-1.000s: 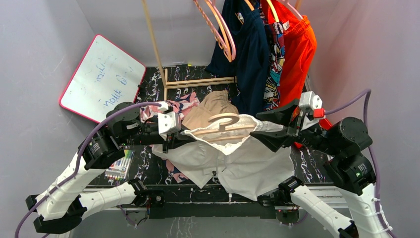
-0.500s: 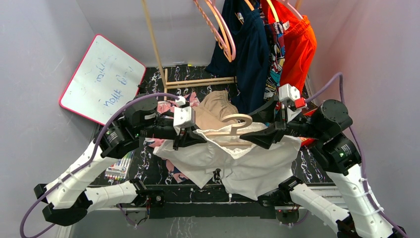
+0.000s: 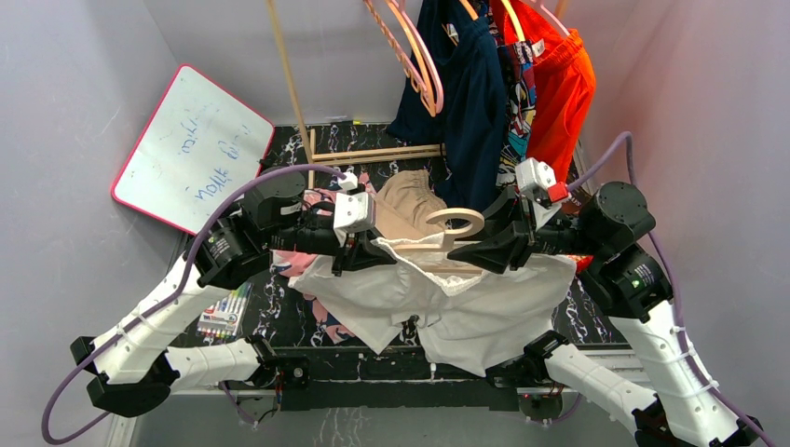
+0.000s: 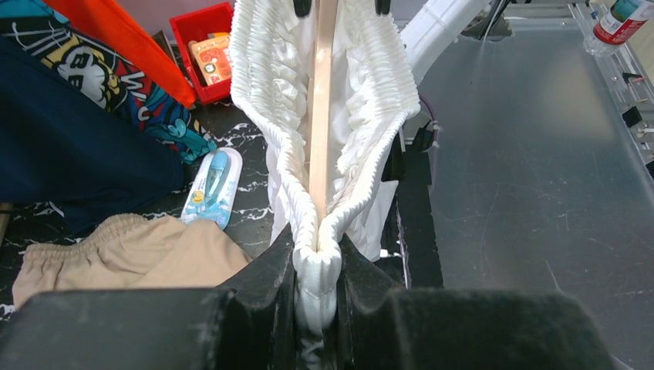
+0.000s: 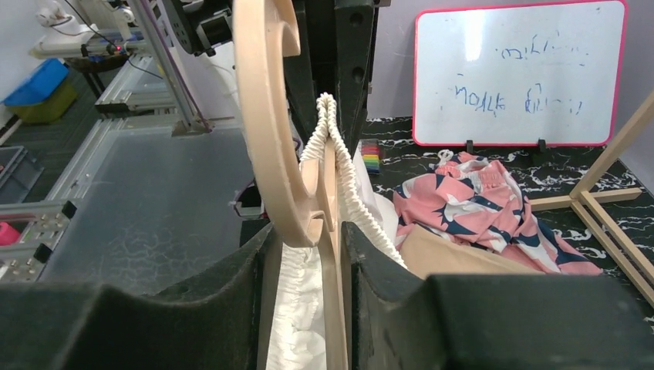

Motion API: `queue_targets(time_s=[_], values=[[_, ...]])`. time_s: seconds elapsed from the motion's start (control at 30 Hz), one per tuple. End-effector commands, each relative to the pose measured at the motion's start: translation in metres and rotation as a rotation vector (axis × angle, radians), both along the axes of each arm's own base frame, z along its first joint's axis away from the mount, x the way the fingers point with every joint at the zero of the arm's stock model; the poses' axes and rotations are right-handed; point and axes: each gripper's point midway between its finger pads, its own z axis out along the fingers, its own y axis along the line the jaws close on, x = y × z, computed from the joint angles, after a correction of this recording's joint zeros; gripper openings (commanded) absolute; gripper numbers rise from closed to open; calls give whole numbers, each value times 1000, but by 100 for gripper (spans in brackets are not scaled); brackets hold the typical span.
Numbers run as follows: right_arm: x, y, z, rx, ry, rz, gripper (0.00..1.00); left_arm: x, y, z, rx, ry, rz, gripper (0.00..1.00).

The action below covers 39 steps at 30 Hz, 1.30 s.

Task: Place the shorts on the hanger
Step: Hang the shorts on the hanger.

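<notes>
Just narrowed right gripper (image 5: 308, 231) onto the hanger (image 4: 322, 116) arm alone (wider a second back). Pinching one waistband end tight with left gripper (image 4: 318, 262). Holding white shorts (image 3: 447, 307) strung along hanger, aloft beside tan shorts (image 3: 401, 200); probably nearly hung.

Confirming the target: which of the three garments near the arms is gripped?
The white shorts, waistband pinched in the left gripper with the beige hanger inside; the tan shorts and pink patterned garment lie ungripped.
</notes>
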Motion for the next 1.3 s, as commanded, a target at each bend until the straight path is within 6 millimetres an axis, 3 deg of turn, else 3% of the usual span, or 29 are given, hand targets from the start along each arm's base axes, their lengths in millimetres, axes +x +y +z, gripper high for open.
queue_targets(time_s=[0.0,0.27,0.37,0.53,0.63,0.77,0.8,0.83,0.93,1.07,1.13,1.2,1.27], values=[[0,2,6,20,-23,8,38,-7,-5,40,-107,-51,-47,0],[4,4,10,38,-29,-4,37,-4,-12,35,-91,-25,-59,0],[4,4,10,39,-24,-2,28,-3,-13,35,-92,-24,-61,0],[5,3,8,34,-25,-20,0,-1,-14,32,-86,-22,-54,0],[6,2,10,39,-31,-32,0,3,-14,30,-86,-29,-32,0],[22,-3,19,77,-47,-149,0,6,-8,27,-94,-64,5,69],[27,-6,24,100,-62,-192,0,10,-5,27,-95,-78,37,90],[33,-8,30,128,-74,-240,0,14,0,27,-94,-93,76,97],[59,-17,49,188,-86,-392,0,29,20,37,-134,-166,222,98],[93,-22,80,217,-99,-542,0,42,60,78,-295,-279,441,98],[102,-25,111,248,-117,-587,0,44,81,93,-368,-326,525,98],[89,-34,168,332,-171,-581,0,40,98,99,-415,-348,574,98],[83,-36,198,372,-183,-569,0,39,107,95,-429,-344,602,98]])
